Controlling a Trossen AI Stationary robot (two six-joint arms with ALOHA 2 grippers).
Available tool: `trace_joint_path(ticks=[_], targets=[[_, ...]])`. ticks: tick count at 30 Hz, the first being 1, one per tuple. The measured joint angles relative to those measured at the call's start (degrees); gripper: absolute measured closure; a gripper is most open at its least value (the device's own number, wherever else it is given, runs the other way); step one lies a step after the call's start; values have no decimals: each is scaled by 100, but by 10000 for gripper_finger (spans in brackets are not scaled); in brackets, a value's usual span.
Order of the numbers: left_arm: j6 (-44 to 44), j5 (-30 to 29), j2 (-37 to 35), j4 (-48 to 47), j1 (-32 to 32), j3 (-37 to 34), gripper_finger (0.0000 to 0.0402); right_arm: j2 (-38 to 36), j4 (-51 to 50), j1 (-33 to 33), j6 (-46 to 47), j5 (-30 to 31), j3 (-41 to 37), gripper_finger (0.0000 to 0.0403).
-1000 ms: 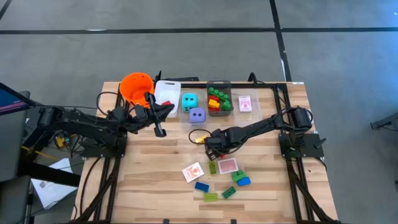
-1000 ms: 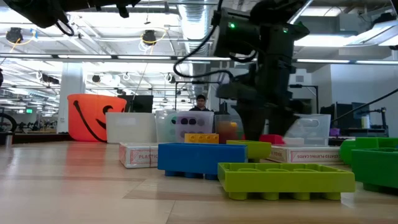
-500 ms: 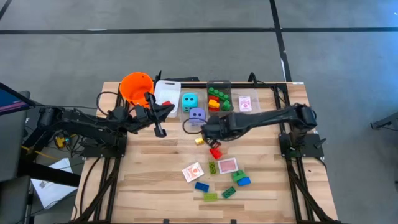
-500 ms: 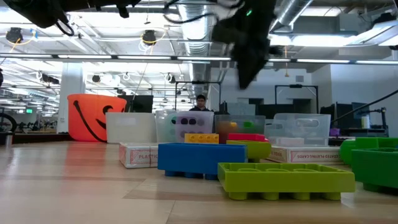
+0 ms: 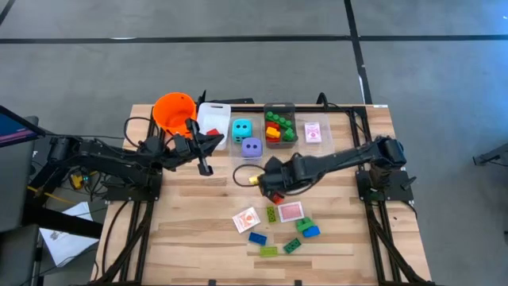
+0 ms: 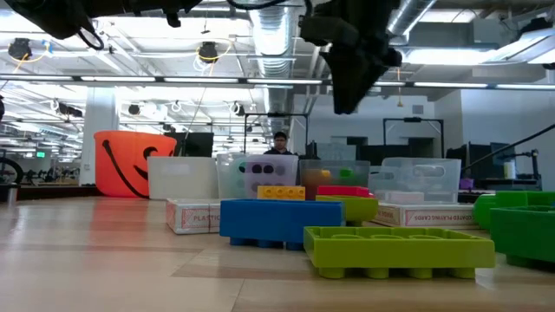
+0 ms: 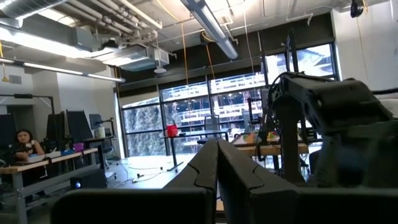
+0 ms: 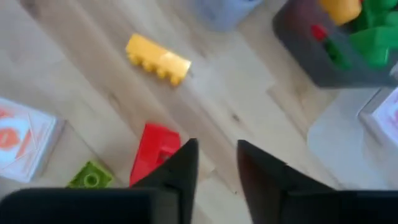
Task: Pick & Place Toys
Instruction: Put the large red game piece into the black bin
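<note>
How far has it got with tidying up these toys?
Partway. Bricks already fill one bin. The right gripper hangs empty over the red wedge, jaws slightly apart. Left on the table: a yellow brick, playing cards and several small bricks.

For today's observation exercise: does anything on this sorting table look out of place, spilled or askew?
Yes. Several toys lie loose on the table rather than in the bins: a yellow brick and red wedge below the right gripper, and cards and green and blue bricks scattered at odd angles nearer the front edge.
</note>
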Motion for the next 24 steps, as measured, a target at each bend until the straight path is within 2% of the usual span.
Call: trace_joint_path(ticks=[7,12,18,24], targets=[[0,0,0,1,0,0,402,117,235,237,383,-98,-101,155],[0,0,0,0,0,1,402,231,555,265,355,-108,-107,85],[9,0,0,7,2,-1,402,603,733,220,336,-233,-106,37],[18,1,-6,149,2,1,402,1112,812,152,337,-650,-126,22]])
